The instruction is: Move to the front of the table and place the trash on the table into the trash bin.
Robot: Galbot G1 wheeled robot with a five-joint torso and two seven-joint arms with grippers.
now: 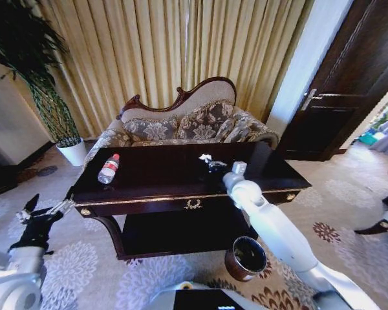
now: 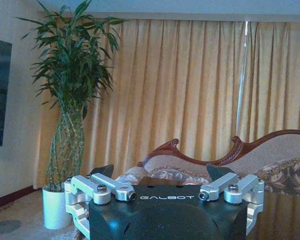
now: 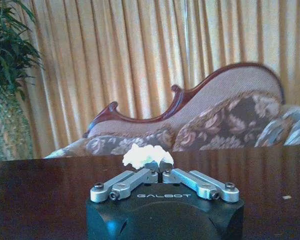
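The long dark table (image 1: 161, 171) stands right in front of me. A clear bottle (image 1: 108, 168) with a red cap lies near its left end. The crumpled white paper wad (image 1: 205, 157) is up off the table top, and my right gripper (image 1: 212, 165) holds it in its fingertips. In the right wrist view the right gripper (image 3: 161, 172) is shut on the edge of the paper wad (image 3: 147, 155), low over the table top (image 3: 40, 190). A tiny scrap (image 3: 286, 197) lies nearby. The reddish-brown trash bin (image 1: 233, 266) stands on the carpet below the right arm. My left gripper (image 1: 47, 206) (image 2: 160, 172) hangs open left of the table.
A patterned sofa (image 1: 187, 123) sits behind the table before gold curtains. A tall plant in a white pot (image 1: 72, 152) stands at the back left. A dark door (image 1: 349, 84) is at the right. Patterned carpet lies open on both sides of the table.
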